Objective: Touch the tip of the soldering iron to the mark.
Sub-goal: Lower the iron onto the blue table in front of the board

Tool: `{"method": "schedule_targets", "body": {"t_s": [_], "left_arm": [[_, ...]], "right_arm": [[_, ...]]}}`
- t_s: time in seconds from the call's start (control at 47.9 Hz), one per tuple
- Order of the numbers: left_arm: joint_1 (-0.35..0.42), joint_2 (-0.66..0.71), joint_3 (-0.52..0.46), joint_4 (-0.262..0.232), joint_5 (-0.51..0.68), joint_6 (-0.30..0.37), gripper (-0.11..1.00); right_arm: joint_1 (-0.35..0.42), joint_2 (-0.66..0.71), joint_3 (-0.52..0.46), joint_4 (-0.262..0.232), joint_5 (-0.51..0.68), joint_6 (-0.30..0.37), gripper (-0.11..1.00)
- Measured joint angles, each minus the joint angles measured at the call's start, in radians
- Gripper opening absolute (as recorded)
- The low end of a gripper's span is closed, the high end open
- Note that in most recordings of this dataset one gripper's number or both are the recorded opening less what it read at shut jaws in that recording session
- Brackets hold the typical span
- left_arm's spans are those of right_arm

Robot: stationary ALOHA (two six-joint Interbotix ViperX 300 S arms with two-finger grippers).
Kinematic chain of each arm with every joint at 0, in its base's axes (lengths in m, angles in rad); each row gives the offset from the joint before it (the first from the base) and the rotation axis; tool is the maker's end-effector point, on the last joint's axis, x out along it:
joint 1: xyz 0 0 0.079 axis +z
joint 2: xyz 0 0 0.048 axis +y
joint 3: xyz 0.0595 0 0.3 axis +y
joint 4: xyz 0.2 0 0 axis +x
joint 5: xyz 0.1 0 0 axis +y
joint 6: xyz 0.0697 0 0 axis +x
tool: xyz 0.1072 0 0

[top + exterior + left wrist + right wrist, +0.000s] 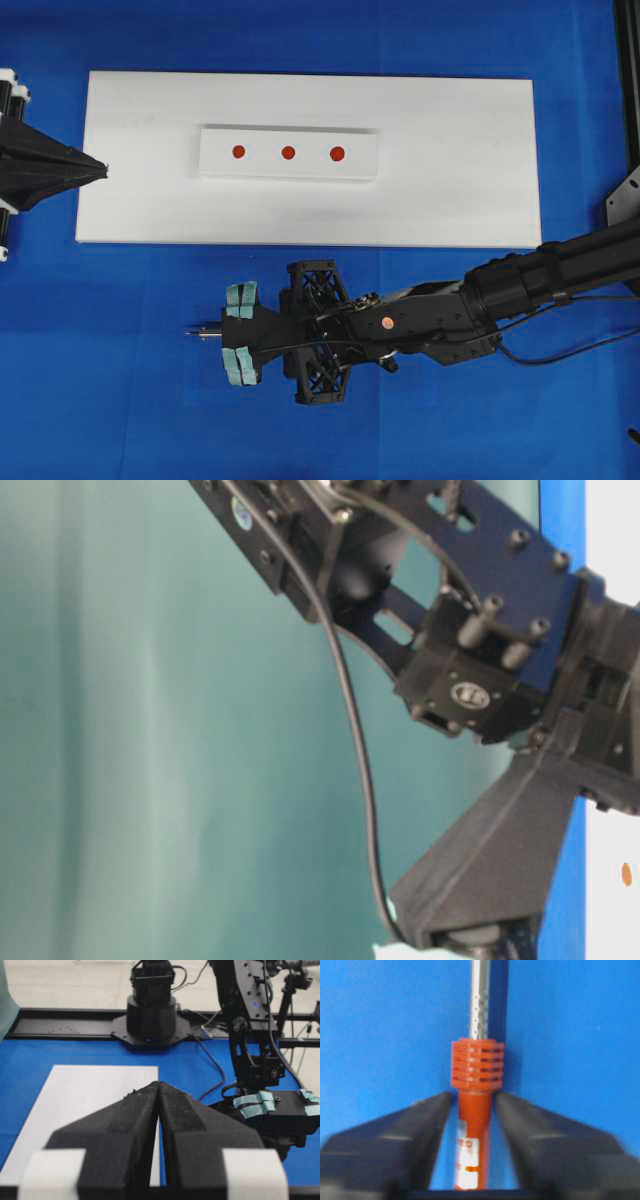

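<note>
Two dark fingers (422, 1140) of my right end effector (472, 1130) flank the red-orange handle of the soldering iron (476, 1067), and in the wrist view I see a thin sliver of blue on either side of the handle, so the jaws look parted around it rather than clamped; whether they bear on it lower down I cannot tell. The iron lies low over the blue counter (120, 400), its silver shaft poking out leftward from between my taped fingers in the overhead view, well apart from the white board (450, 200). The mark (288, 153), middle dot of three on the raised strip (360, 170), is far from the tip.

The risk, as I judge it, is the slack hold: if I lift now, the iron may stay behind, slide, or tilt in the jaws, and a skewed tip could land on an outer dot. The black cord (350, 730) trailing along my arm could also tug the handle askew. My left end effector (159, 1125) rests closed and empty at the board's left edge.
</note>
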Motion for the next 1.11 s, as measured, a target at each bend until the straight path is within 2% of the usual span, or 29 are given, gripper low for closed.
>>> {"method": "schedule_targets", "body": {"t_s": [0.104,0.167,0.293,0.543,0.878,1.108], "left_arm": [[0.000,0.000,0.000,-0.002,0.000,0.000,0.00],[0.000,0.000,0.000,-0.002,0.000,0.000,0.00],[0.000,0.000,0.000,-0.002,0.000,0.000,0.00],[0.000,0.000,0.000,-0.002,0.000,0.000,0.00],[0.000,0.000,0.000,-0.002,0.000,0.000,0.00],[0.000,0.000,0.000,-0.002,0.000,0.000,0.00]], "right_arm": [[0.000,0.000,0.000,-0.005,0.002,0.000,0.85],[0.000,0.000,0.002,-0.006,0.003,0.000,0.94],[0.002,0.000,0.002,-0.006,0.003,0.000,0.85],[0.000,-0.021,0.000,-0.006,0.040,0.003,0.86],[0.000,-0.233,0.000,-0.008,0.221,0.003,0.86],[0.002,-0.284,0.002,-0.008,0.278,0.003,0.86]]}}
